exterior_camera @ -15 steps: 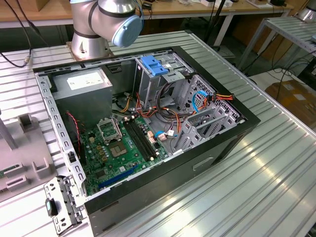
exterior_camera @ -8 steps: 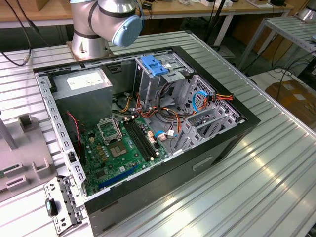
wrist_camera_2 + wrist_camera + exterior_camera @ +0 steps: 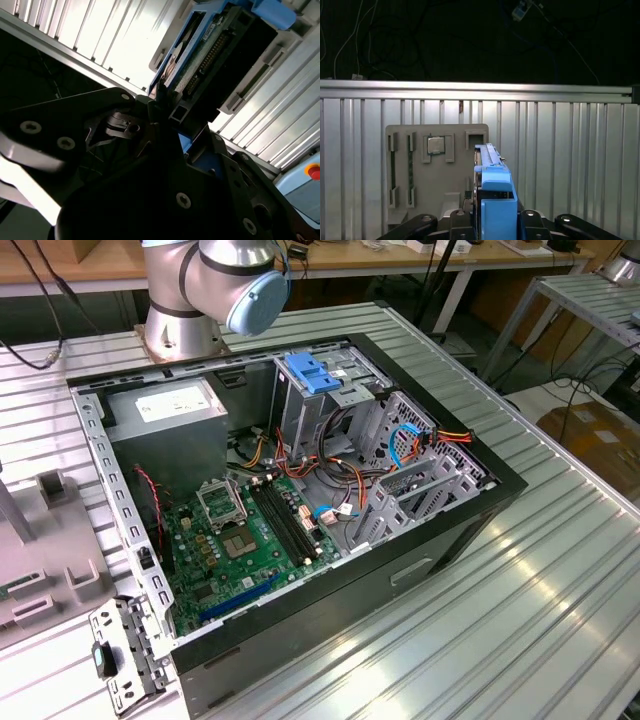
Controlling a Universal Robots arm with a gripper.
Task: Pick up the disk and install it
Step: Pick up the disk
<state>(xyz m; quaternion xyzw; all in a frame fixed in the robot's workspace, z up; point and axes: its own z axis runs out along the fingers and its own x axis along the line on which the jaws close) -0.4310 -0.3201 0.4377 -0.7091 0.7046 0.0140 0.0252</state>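
The black end effector (image 3: pixel 161 107) is right up close in the second wrist view. Its two fingers are squeezed tight on one end of the disk (image 3: pixel 212 50). The disk sticks out away from the fingers, with its blue rails along its sides and a row of little pins on its edge. In the first wrist view the disk (image 3: pixel 494 192) stands on its thin side. Beyond it lies a grey tray (image 3: pixel 455 175) with a small square chip (image 3: pixel 436 145) in it. Under it all is the shiny ribbed bench (image 3: pixel 570 150).

In the exterior view the open computer case (image 3: pixel 410 560) lies flat on the bench. The arm (image 3: pixel 215 280) stands at twelve o'clock from it. Inside the case, a bare blue bracket (image 3: pixel 309 373) sits at the twelve o'clock end in a metal cage (image 3: pixel 350 390). A grey box with a white sticker (image 3: pixel 165 412) sits at about ten o'clock. The green board (image 3: pixel 250 530) lies at about seven o'clock.

I think the picking up part is done, because the disk is in the fingers and looks lifted off the bench. The putting in part is not done yet. I think that part needs the disk carried over to the cage, turned so its rails line up with a slot, and pushed in straight and gently
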